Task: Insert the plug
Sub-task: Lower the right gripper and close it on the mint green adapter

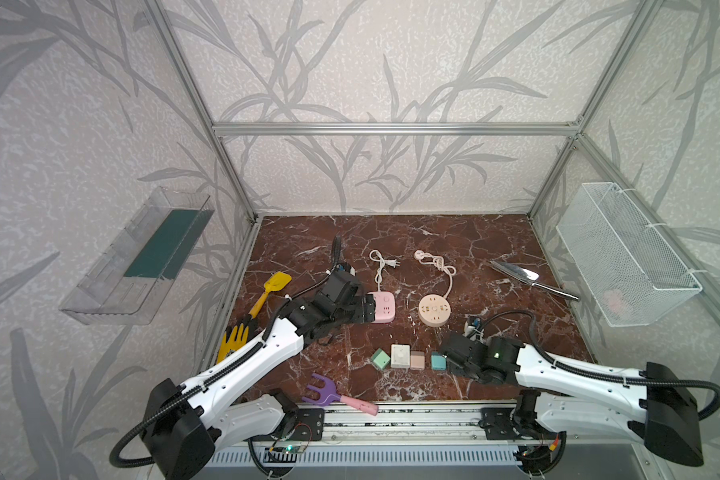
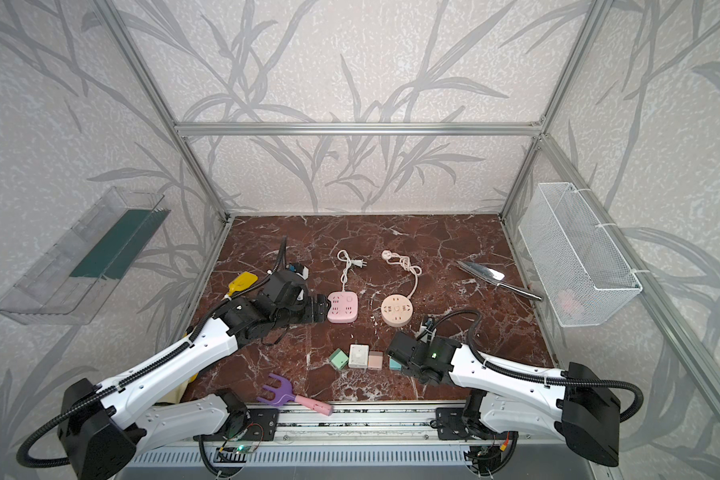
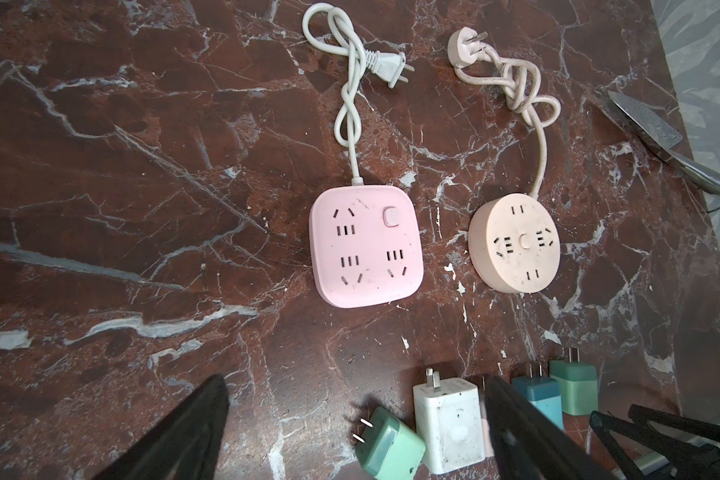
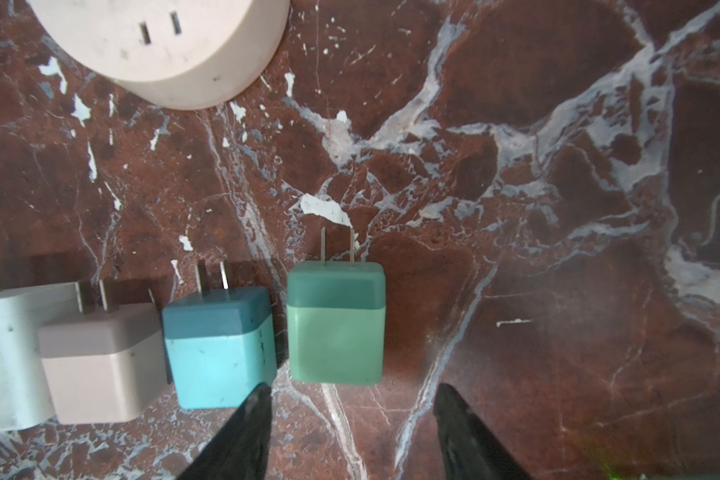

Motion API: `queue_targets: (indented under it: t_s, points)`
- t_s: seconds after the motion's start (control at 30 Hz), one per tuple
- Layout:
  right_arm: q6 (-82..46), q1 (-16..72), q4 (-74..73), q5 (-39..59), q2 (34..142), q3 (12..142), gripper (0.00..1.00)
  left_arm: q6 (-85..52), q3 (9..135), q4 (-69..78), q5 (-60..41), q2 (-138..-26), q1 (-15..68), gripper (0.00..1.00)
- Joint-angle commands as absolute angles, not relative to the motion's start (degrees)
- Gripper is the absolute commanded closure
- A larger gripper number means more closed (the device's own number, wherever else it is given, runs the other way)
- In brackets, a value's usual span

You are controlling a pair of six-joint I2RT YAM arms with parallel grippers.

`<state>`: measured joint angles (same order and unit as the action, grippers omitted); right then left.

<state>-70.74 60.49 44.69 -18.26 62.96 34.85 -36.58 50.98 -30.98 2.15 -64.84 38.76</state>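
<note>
Right wrist view: hovering beside two-tone green cubic plastic plug (image 4: 335,322) with spread right end effector (image 4: 350,392); holding left end effector (image 3: 356,380) spread too.

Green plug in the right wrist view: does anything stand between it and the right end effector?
Nothing visible does. The green plug lies on the table just ahead of the open right end effector. The blue plug lies close beside it, near one finger.

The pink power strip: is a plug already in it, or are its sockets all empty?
Empty: the left wrist view shows all sockets of the pink power strip as bare slots, with nothing in them.
</note>
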Motion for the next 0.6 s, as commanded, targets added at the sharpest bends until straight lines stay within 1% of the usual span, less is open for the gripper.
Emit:
queue_targets:
  t_s: [0.0, 0.57]
  points:
    - [-71.54, 60.77, 43.92, -20.3, 64.0, 34.63, 0.39, -37.78, 50.82, -29.84, 1.48, -64.32, 38.5, 0.06]
    - [-70.23, 59.51, 40.5, -20.39, 69.19, 34.65, 0.43, -39.29, 49.62, -29.27, 0.2, -63.46, 38.58, 0.08]
